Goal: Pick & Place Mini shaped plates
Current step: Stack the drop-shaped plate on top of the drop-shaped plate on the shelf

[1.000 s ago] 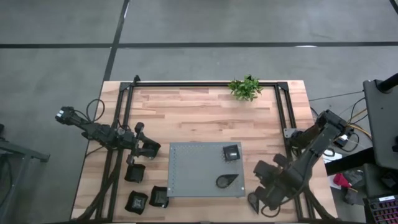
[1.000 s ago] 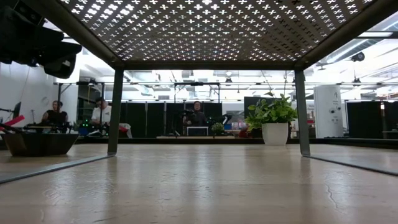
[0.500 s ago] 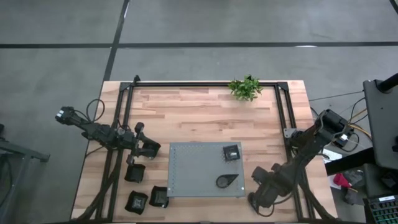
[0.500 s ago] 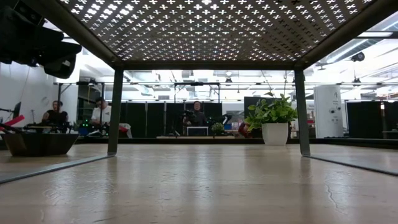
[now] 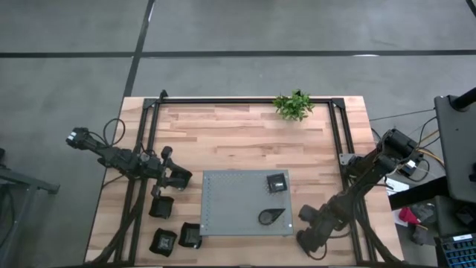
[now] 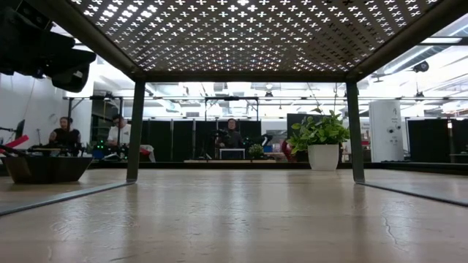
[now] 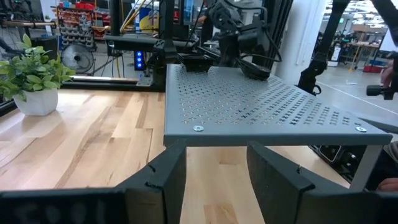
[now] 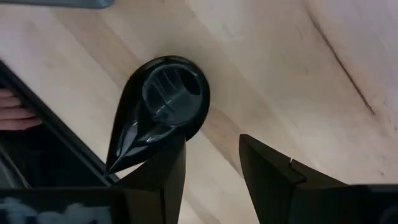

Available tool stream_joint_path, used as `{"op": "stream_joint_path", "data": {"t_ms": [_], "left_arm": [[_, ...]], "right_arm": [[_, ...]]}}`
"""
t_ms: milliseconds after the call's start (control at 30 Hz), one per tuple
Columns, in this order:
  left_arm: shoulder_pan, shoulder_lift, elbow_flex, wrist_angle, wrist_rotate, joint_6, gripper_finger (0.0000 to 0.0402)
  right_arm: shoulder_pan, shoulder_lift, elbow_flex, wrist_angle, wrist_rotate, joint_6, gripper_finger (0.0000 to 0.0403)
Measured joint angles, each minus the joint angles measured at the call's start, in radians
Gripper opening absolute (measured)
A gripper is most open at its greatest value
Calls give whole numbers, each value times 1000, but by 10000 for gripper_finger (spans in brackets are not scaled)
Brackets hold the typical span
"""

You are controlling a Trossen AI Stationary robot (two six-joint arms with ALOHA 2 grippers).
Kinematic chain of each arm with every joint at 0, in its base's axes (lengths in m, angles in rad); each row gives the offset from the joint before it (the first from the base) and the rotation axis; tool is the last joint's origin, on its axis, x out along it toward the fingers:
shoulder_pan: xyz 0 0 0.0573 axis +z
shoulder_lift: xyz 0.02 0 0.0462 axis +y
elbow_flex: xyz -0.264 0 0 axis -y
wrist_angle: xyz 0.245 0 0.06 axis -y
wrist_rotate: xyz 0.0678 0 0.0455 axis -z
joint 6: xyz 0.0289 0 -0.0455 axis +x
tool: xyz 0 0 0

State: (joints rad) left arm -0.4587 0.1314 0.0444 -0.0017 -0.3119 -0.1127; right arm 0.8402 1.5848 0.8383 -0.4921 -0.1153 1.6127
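A black teardrop plate (image 8: 163, 102) lies on the wood just off the grey platform's (image 5: 223, 205) near right corner. My right gripper (image 8: 212, 142) points steeply down over it, open. One finger (image 8: 158, 177) stands over the plate's side, the other over bare wood beside its round end. On the platform rest a small square plate (image 5: 276, 182) and another teardrop plate (image 5: 272, 216). Four more black plates (image 5: 163, 241) lie on the table left of the platform. My left gripper (image 5: 182, 179) waits open and level at the platform's left edge (image 7: 249, 134). My right gripper comes at the teardrop plate from above. One finger covers part of the plate's side in the wrist view. I cannot tell whether it touches. The plate lies flat on the wood.
A potted green plant (image 5: 292, 105) stands at the far edge. A black frame rail (image 5: 343, 141) runs along the table's right side, close to my right arm. A person's fingers (image 8: 13, 107) show past the table's edge. Bare wood lies between the platform and the plant.
My right gripper has come down onto the spot of the teardrop plate near the platform's near right corner and has tipped to point more steeply down. The plate has stayed where it was.
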Motion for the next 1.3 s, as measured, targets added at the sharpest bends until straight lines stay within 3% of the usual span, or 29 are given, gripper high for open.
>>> {"op": "stream_joint_path", "data": {"t_ms": [300, 1300], "left_arm": [[0, 0, 0, 0, 0, 0, 163], [0, 0, 0, 0, 0, 0, 163]], "right_arm": [[0, 1, -60, 115, 1, 29, 133], [-1, 3, -80, 183, 10, 35, 87]]}}
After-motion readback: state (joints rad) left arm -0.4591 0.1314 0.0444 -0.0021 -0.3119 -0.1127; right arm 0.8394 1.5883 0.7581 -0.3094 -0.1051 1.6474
